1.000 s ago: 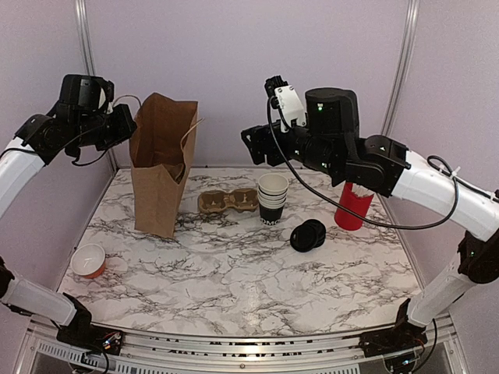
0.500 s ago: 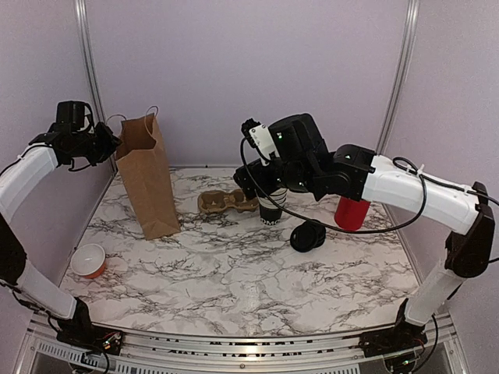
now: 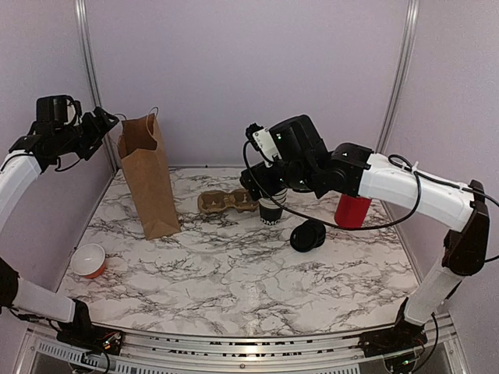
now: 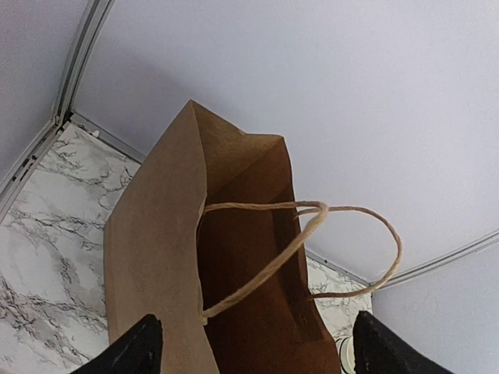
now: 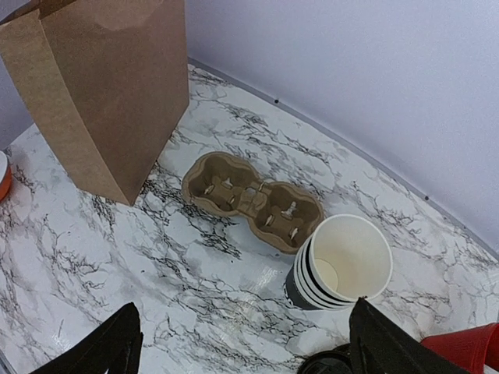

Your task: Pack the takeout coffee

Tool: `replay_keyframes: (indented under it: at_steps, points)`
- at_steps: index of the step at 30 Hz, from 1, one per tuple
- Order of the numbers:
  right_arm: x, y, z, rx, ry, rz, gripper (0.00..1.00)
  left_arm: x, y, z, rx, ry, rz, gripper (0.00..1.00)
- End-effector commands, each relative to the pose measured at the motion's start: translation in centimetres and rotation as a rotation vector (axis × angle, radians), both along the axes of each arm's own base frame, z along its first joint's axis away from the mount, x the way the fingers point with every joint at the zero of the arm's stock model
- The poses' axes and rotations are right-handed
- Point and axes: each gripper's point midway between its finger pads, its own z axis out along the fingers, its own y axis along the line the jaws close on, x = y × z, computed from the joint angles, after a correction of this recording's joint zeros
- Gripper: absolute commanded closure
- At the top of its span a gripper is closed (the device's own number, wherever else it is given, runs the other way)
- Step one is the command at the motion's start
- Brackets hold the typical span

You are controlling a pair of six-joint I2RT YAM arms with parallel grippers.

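Observation:
The takeout coffee things show in view. A brown paper bag (image 3: 148, 183) stands upright at the back left, its mouth (image 4: 249, 257) open and its twine handles (image 4: 343, 226) loose. My left gripper (image 3: 104, 125) hangs open just left of the bag's top, and in the left wrist view (image 4: 253, 354) it looks down into the bag with nothing between its fingers. My right gripper (image 3: 263, 189) hovers open over a nested stack of lidless black cups (image 3: 271, 212), empty in the right wrist view (image 5: 245, 347), with the stack (image 5: 343, 265) close to its right finger.
A cardboard two-cup carrier (image 3: 228, 202) lies between the bag and the cups. A pile of black lids (image 3: 308, 235) sits right of the stack, and a red cup (image 3: 352, 210) stands behind them. A small orange cup (image 3: 88, 259) sits near the left edge.
My left gripper has opened, let go of the bag's top and drawn back to the left; the bag now stands on its own. My right arm has come down over the cup stack.

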Motion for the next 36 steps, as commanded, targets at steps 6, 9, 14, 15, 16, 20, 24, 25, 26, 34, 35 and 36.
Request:
replay_keyframes:
  at_steps: [6,9,14,15,16,20,24,25,26,34,35,36]
  points:
    - [3.2,-2.4,1.2,0.07,0.041,-0.027,0.11,-5.5,-0.1,2.0,0.18,-0.122,0.015,0.01]
    - [5.4,-4.3,0.2,0.088,0.09,-0.047,0.13,-7.5,-1.0,1.5,0.23,-0.143,0.009,0.01]
    - [7.4,-5.2,-2.6,-0.007,0.116,-0.039,0.21,-10.4,-3.3,-0.8,0.283,-0.147,-0.047,0.01]
    - [7.6,-5.0,-3.5,-0.038,0.13,-0.028,0.23,-10.8,-4.1,-1.5,0.283,-0.141,-0.074,0.01]
    - [7.8,-4.8,-4.1,-0.06,0.145,-0.018,0.27,-11.2,-5.3,-2.3,0.282,-0.134,-0.121,0.01]
    - [8.5,-4.2,-5.5,-0.096,0.173,-0.017,0.37,-12.8,-11.0,-5.0,0.306,-0.101,-0.298,0.01]
    - [9.2,-4.0,-6.1,-0.111,0.179,-0.032,0.42,-13.9,-16.6,-7.1,0.332,-0.076,-0.436,0.01]
    - [9.4,-3.8,-5.9,-0.11,0.177,-0.036,0.44,-14.0,-17.6,-7.6,0.334,-0.072,-0.458,0.01]
    - [9.5,-3.7,-6.1,-0.113,0.184,-0.035,0.46,-13.8,-18.6,-8.0,0.33,-0.071,-0.477,0.01]
    - [10.1,-2.4,-7.4,-0.157,0.213,-0.023,0.55,-11.3,-23.1,-10.5,0.325,-0.016,-0.533,0.01]
    - [10.1,-2.3,-7.6,-0.165,0.218,-0.024,0.56,-11.0,-23.4,-10.7,0.33,-0.011,-0.537,0.01]
    - [10.1,-2.2,-7.7,-0.167,0.218,-0.025,0.56,-10.9,-23.6,-10.8,0.332,-0.008,-0.541,0.01]
